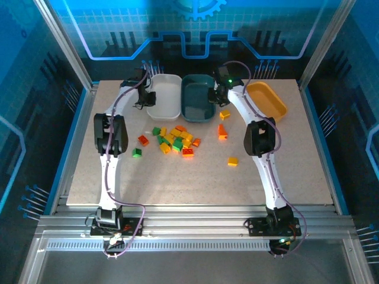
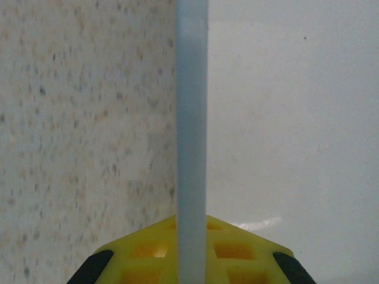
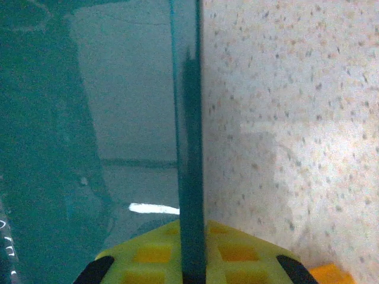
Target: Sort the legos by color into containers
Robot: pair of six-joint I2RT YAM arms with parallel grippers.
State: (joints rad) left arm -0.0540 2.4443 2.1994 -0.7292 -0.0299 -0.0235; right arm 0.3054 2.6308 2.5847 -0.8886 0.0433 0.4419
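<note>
left gripper (image 2: 192,260): clamped on white tray (image 2: 192,118) wall | right gripper (image 3: 189,263): clamped on teal tray (image 3: 188,118) wall | why: likely to pull both toward legos (image 1: 174,141)

Left arm (image 1: 110,139): base at the near table edge, white link rising to a black elbow, forearm angled inward toward the far side.
Left gripper (image 1: 144,96): pointed down, yellow fingers (image 2: 142,254) clamped astride the left wall of the white tray (image 1: 169,100), one either side.
Right arm (image 1: 260,139): mirrored pose, black elbow bent outward, forearm angled inward, green light lit at the wrist.
Right gripper (image 1: 214,94): pointed down, yellow fingers (image 3: 237,254) clamped astride the right wall of the dark teal tray (image 1: 194,97).
</note>
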